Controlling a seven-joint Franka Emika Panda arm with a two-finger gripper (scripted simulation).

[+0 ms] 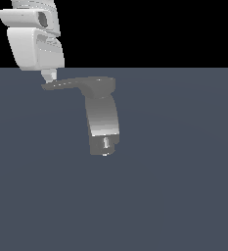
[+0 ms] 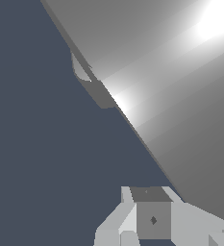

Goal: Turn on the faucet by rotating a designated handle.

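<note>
White boxy gripper (image 2: 152, 218) fingers: spread unclear | thin flat dark-grey lever handle (image 1: 69, 84) tip seemingly at my fingertips, atop grey curved metal faucet (image 1: 102, 120) | risk: fingertips slide off tapered tip mid-rotation.

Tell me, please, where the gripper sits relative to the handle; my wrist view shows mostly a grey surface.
Observer: In the exterior view the gripper is just above the tip of the handle.
Operator: Which way does the handle run?
Observer: Toward the exterior view's right, joining the top of the faucet.
Operator: Is its lower end visible?
Observer: Yes, blocky, with a small bright pin.
</note>
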